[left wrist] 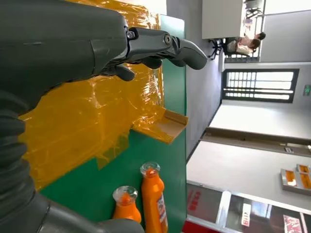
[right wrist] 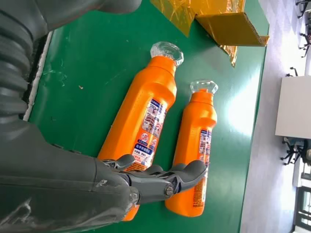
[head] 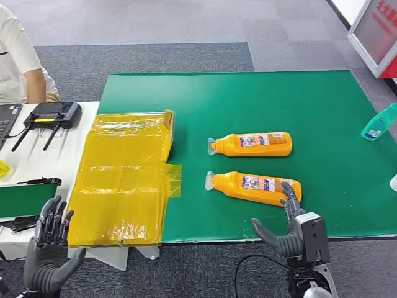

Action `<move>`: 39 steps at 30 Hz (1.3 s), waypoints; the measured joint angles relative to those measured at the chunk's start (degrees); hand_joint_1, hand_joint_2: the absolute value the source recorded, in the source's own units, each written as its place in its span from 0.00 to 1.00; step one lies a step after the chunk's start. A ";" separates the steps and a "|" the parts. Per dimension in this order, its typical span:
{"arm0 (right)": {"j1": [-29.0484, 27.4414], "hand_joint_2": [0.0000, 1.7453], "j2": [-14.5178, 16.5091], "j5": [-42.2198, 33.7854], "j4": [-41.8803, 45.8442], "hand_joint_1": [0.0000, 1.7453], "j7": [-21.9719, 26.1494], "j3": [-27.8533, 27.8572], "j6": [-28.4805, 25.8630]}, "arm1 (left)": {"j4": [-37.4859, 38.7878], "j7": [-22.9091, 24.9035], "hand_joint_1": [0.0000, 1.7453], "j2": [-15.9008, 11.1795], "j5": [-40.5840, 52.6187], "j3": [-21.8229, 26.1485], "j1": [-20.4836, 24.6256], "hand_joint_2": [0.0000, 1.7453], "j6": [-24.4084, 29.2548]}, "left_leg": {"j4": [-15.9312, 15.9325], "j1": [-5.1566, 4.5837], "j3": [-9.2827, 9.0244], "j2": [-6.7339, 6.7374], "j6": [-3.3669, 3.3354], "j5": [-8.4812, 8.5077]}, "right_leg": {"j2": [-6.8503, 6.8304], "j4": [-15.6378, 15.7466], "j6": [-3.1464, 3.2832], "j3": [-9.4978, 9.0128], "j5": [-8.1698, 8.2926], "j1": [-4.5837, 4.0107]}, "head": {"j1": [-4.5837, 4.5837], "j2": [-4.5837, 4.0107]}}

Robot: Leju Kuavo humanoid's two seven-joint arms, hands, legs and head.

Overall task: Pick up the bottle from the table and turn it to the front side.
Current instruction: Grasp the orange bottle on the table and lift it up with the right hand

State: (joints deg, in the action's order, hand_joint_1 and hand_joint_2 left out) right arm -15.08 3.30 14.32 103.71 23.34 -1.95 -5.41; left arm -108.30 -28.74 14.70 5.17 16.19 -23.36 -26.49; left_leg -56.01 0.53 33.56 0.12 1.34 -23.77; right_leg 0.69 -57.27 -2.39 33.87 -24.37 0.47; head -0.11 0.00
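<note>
Two orange bottles with clear caps lie on their sides on the green mat (head: 327, 118), caps pointing left. The nearer bottle (head: 255, 187) (right wrist: 141, 128) lies close to the mat's front edge; the farther bottle (head: 252, 144) (right wrist: 196, 145) lies parallel behind it. Both show small printed labels. My right hand (head: 288, 226) (right wrist: 154, 179) hovers open at the base end of the nearer bottle, fingers spread well above it, thumb stretched left. My left hand (head: 49, 245) (left wrist: 146, 46) is open and empty, low at the front left, beside the yellow film.
Crumpled yellow film with a flattened yellow box (head: 124, 180) covers the mat's left end. A teal spray bottle (head: 379, 123) lies at the right edge. On the white table (head: 42, 158) at left sit a controller (head: 52, 115) and a laptop; a person (head: 18, 59) sits behind it.
</note>
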 joint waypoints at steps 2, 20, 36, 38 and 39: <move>0.00 1.00 0.00 0.00 0.00 0.00 0.00 0.00 -0.10 | 0.00 0.01 0.00 -0.19 -0.31 -0.30 -0.19 1.00 -0.18 | 0.00 0.00 0.00 0.00 0.00 0.00 | 0.00 0.00 0.00 0.00 0.00 0.00 | 0.01 0.00; 0.36 1.00 -0.07 13.40 0.23 0.00 -1.05 0.51 -10.34 | -0.02 1.53 0.00 -2.57 -4.33 -5.68 -1.41 1.00 1.94 | 0.00 0.00 0.00 0.00 0.00 0.00 | 0.00 0.00 0.00 0.00 0.00 0.00 | 0.01 0.00; 7.89 1.00 -9.22 43.27 -2.58 0.00 -16.04 -4.13 -11.00 | 1.50 2.77 0.00 -5.78 -5.97 -9.10 1.00 1.00 2.04 | 0.00 0.00 0.00 0.00 -0.01 0.04 | 0.00 0.00 -0.03 -0.01 0.06 0.01 | 0.01 0.00; 9.24 1.00 -10.62 44.86 -4.07 0.00 -17.03 -4.96 -11.00 | 1.92 2.91 0.00 -6.39 -6.10 -9.92 1.55 1.00 2.32 | -0.01 -0.01 0.00 0.00 -0.02 0.05 | 0.00 0.00 -0.03 -0.01 0.07 0.02 | 0.01 0.00; 9.72 1.00 -11.16 45.22 -4.62 0.00 -17.37 -5.25 -10.83 | 2.07 2.92 0.00 -6.63 -6.16 -10.25 1.68 1.00 2.43 | -0.01 -0.01 0.01 0.00 -0.03 0.06 | 0.00 0.00 -0.03 -0.01 0.07 0.02 | 0.01 0.00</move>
State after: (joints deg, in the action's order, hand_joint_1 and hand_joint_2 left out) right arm -5.36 -7.86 59.53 99.09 5.98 -7.20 -16.24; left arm -106.24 -25.82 8.07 -0.99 5.94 -21.68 -24.06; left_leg -56.01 0.53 33.57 0.12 1.31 -23.72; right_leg 0.68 -57.27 -2.42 33.86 -24.30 0.49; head -0.10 0.00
